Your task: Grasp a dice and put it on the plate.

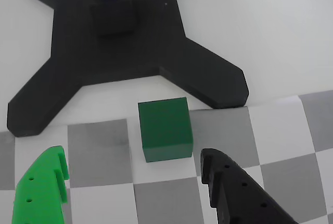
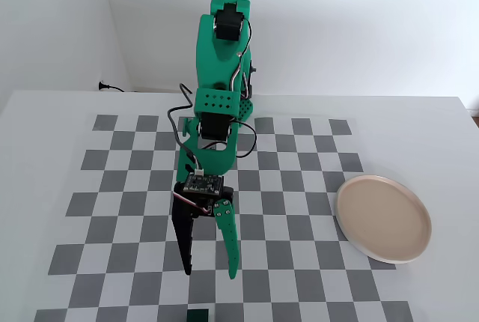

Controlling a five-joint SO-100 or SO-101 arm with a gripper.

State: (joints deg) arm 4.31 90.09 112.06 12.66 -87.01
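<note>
I see the dice (image 1: 165, 129), a matte dark green cube, resting on the checkerboard's edge just ahead of my gripper (image 1: 132, 174), whose green and black fingers are spread apart with nothing between them. In the fixed view the plate (image 2: 383, 218), shallow and beige-pink, holds nothing and sits well apart. A black cross-shaped stand (image 1: 125, 52) lies just beyond the dice.

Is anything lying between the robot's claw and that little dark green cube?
No. In the wrist view, only bare checkerboard separates the open gripper from the dark green cube.
</note>
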